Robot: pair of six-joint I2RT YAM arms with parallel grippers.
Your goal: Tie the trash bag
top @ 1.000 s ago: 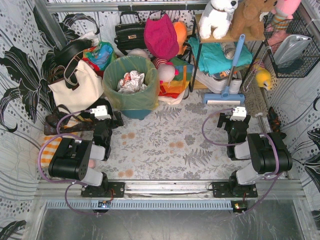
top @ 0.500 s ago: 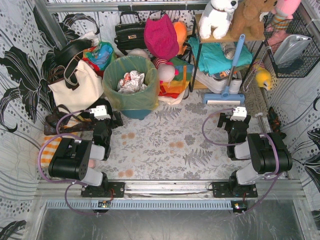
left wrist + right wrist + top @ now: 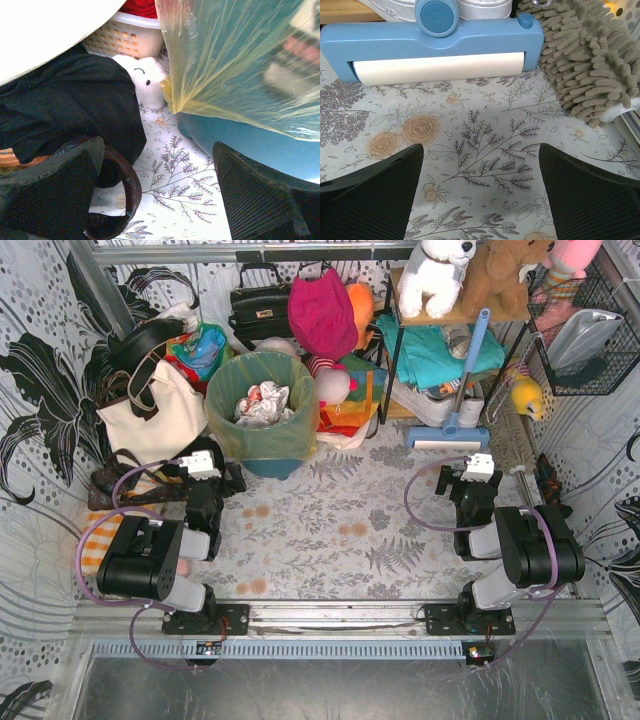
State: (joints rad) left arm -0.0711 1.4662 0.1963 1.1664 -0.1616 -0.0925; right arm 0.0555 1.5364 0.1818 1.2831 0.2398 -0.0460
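The trash bag (image 3: 262, 405) is sitting toward the back left of the floral tabletop (image 3: 330, 530), lining a teal bin (image 3: 268, 466). Its mouth is lying open over crumpled paper. A cream tote bag (image 3: 150, 418) is leaning just left of the bin, and a heap of coloured bags and toys is crowding in behind and to its right.

The left pincer (image 3: 155, 200) is hovering low near the bin with its fingers spread wide, gripping nothing. Through its wrist camera the bag's yellow-green skirt (image 3: 235, 55) is draping over the bin wall (image 3: 250, 145). A black cloth (image 3: 65, 110), a small white plush (image 3: 145, 82) and a dark curved piece (image 3: 122, 190), possibly a strap, are lying beside it.

The right pincer (image 3: 480, 195) is also standing released, well apart from the bag. It is facing a blue roller head (image 3: 430, 45) and a grey shaggy mop (image 3: 590, 60).
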